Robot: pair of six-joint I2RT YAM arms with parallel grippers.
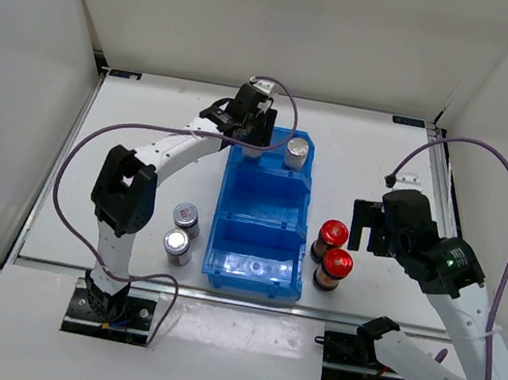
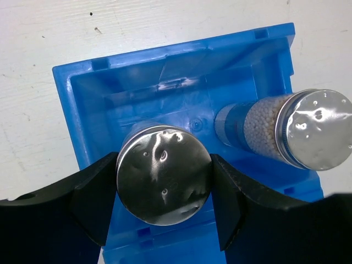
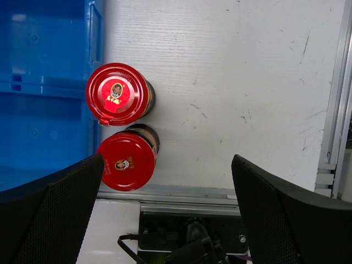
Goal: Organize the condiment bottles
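The left gripper point(image 1: 249, 125) pinches a silver-capped bottle point(image 2: 164, 175) beside its twin point(image 2: 316, 129) in the bin point(image 2: 82, 99), guessing to pair matches; the right gripper point(image 3: 168, 187) hangs spread wide.

Two bottles point(image 1: 296, 152) stand in the far compartment of the bin point(image 1: 261, 223). A second pair point(image 1: 177, 244) stands just left of the bin, and a third pair point(image 1: 333, 235) just right.

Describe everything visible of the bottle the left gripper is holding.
The held bottle shows mostly its round, shiny silver cap, slightly dimpled; the body below is largely hidden. It stands roughly upright in the far compartment of the blue bin, clamped on both sides by the left gripper with its black fingers. Whether it rests on the floor is unclear. Another silver-capped bottle stands apart beside it in that compartment.
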